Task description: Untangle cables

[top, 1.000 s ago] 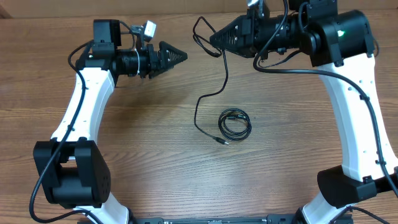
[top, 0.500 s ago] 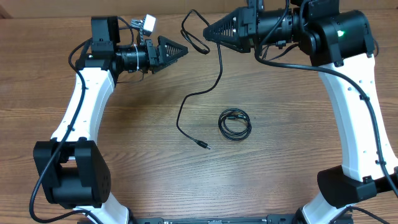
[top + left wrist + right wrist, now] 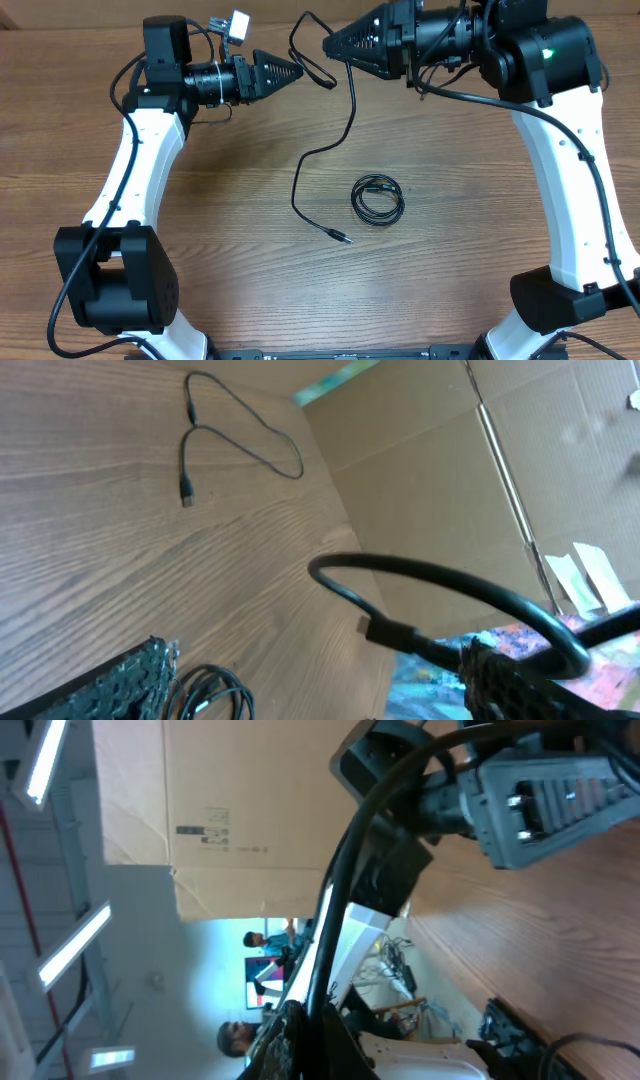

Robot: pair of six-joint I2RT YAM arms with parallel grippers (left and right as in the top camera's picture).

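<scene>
Trailing cable (image 3: 352,110): far-to-near, plug (image 3: 343,238) nearest.

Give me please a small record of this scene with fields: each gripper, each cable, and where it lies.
left gripper: open, grips nothing, points toward the right gripper
right gripper: shut on the long cable
long cable: loops up beside the two grippers, then hangs down above the table
plug end: hangs above the wood, close to the coil but apart from it
coiled cable: small coil lying flat, touched by no gripper
task state: the two cables lie apart; the long one is not yet put down
</scene>
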